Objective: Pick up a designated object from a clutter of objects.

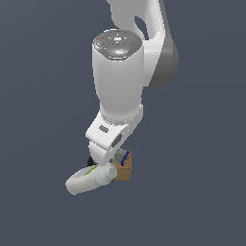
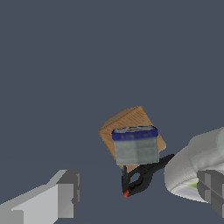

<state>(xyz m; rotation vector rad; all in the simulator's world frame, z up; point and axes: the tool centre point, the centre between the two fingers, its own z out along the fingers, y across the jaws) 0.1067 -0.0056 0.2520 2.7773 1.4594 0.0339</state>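
Observation:
The designated object, a small flat grey item with a dark blue edge (image 2: 135, 145), rests on the tan wooden cube (image 2: 127, 122); it also shows in the exterior view (image 1: 123, 156) on top of the cube (image 1: 125, 172). The black red-tipped clamp (image 2: 141, 178) lies beside the cube. The white bottle with green label (image 2: 194, 164) lies on its side next to them, and shows in the exterior view (image 1: 89, 180). My gripper (image 2: 140, 191) is open and empty, above the clutter, with one finger (image 2: 63, 194) on each side of the view. In the exterior view the hand hides the fingers.
The objects lie on a plain dark grey-blue floor (image 1: 192, 202). The arm's white wrist and hand (image 1: 113, 125) cover much of the clutter in the exterior view, where only a black bit of the clamp (image 1: 90, 160) shows.

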